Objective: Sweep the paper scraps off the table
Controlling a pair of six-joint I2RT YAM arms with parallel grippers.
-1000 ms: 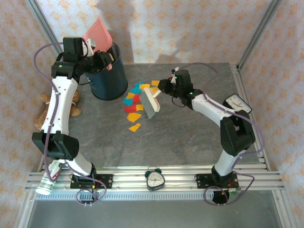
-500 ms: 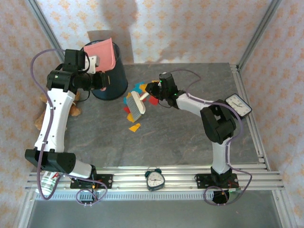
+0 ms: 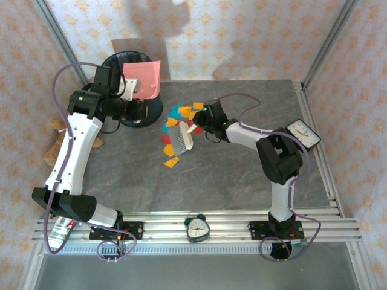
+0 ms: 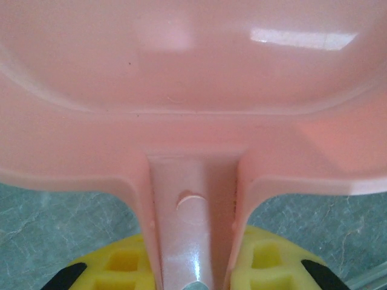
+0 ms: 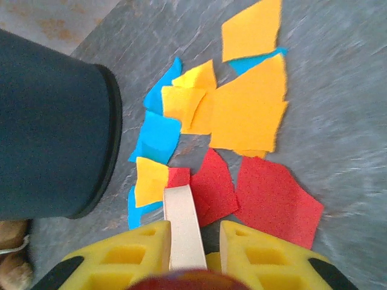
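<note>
Mostly red, orange, blue paper scraps [image 5: 248,115]

A dark navy round bin [image 3: 116,62] stands upright at the far left of the grey tabletop [image 3: 230,175]; the right wrist view shows its smooth wall and thick rolled rim [image 5: 48,121] from close by. A brown plush toy [image 3: 55,142] lies off the tabletop's left edge, near the bin. At the near edge, a small dark twin-bell alarm clock [image 3: 197,228] with a white face stands on the aluminium rails, about midway along. A second white-faced clock [image 3: 305,134] sits at the right edge. A clear plastic bottle [image 3: 60,232] lies on its side at the near left corner. Cream wallpaper with an orange floral print [image 3: 254,36] covers the walls around.
</note>
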